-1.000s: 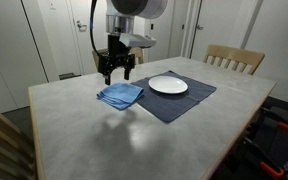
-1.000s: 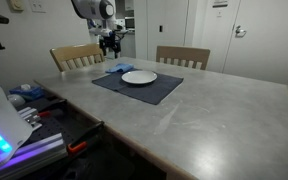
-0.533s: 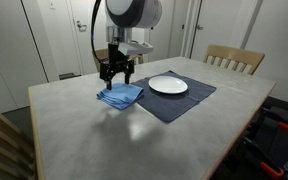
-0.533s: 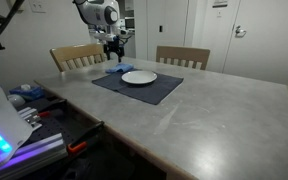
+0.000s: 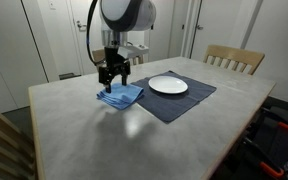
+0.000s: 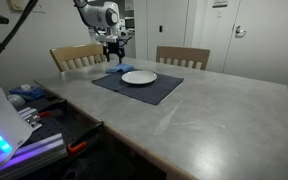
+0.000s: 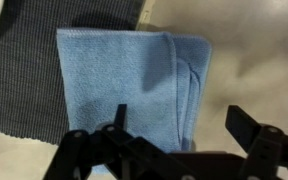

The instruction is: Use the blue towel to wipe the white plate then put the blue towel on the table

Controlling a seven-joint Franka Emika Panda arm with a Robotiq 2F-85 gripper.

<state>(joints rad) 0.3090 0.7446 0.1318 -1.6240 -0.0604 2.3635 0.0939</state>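
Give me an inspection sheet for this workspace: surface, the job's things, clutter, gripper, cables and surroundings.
Surface: pale grey tabletop carrying a dark grey woven placemat.
Job's things: folded blue cloth towel lying partly on the placemat's edge and partly on the bare table; round white plate on the placemat, apart from the towel.
Clutter: nothing seen on the tabletop.
Gripper: black Robotiq gripper directly over the towel, jaws open, holding nothing; contact cannot be told.
Cables: black cable looping beside the arm.
Surroundings: wooden chairs at the table, white doors behind.
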